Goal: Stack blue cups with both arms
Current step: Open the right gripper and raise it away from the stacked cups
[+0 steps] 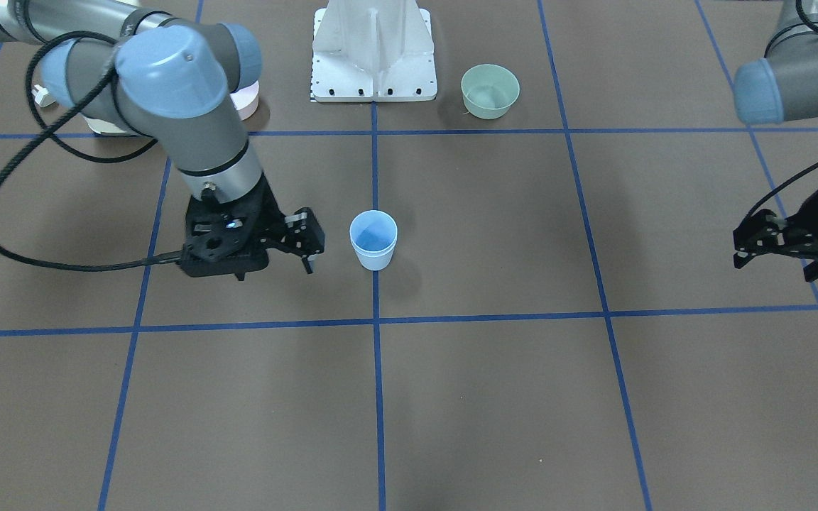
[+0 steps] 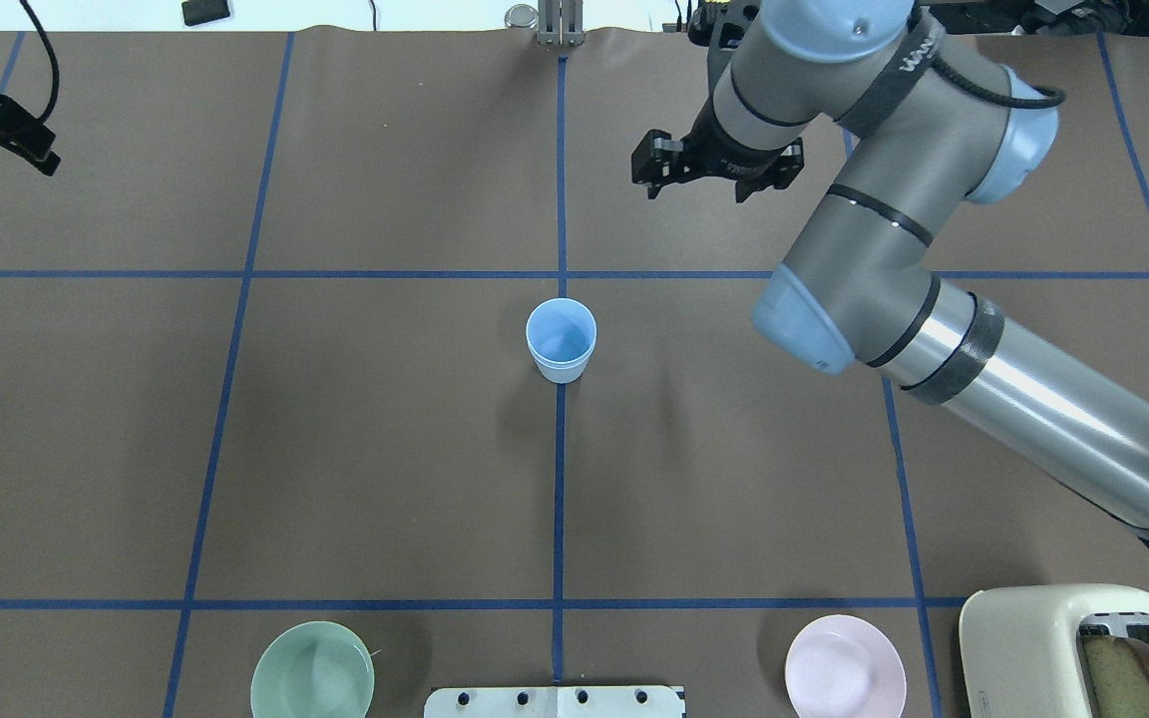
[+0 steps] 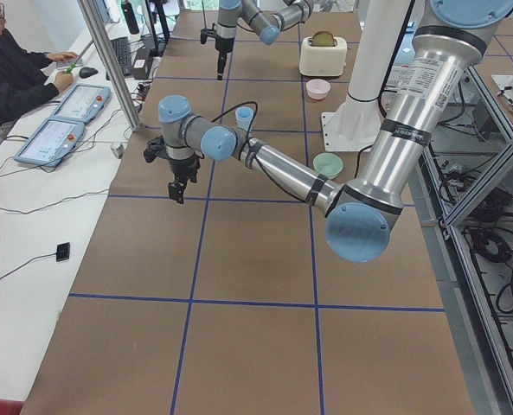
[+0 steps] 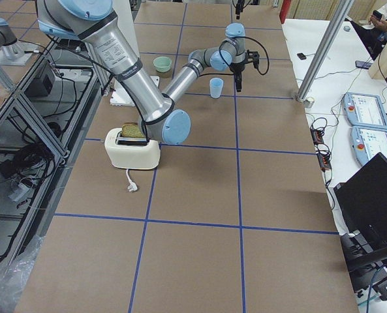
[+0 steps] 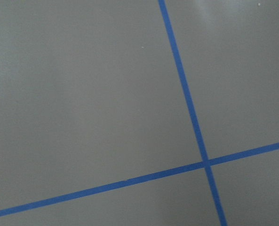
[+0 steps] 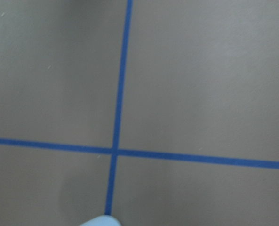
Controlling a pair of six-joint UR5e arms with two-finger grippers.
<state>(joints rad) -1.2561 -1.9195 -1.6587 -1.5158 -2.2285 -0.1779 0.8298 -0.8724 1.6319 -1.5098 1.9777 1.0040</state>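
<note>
One light-blue cup shape (image 1: 373,240) stands upright at the table's centre, on the middle tape line; it also shows in the overhead view (image 2: 561,340). I cannot tell whether a second cup is nested inside it; no other blue cup shows. My right gripper (image 1: 277,266) hangs open and empty beside the cup, apart from it, and shows in the overhead view (image 2: 709,184) beyond the cup. The cup's rim (image 6: 99,220) just shows at the bottom of the right wrist view. My left gripper (image 1: 775,270) is open and empty, far off at the table's left side.
A pale green bowl (image 2: 312,669) and a pink bowl (image 2: 845,666) sit at the near edge, either side of the white base mount (image 2: 555,701). A cream toaster (image 2: 1083,648) with toast stands at the near right. An operator sits beyond the far edge.
</note>
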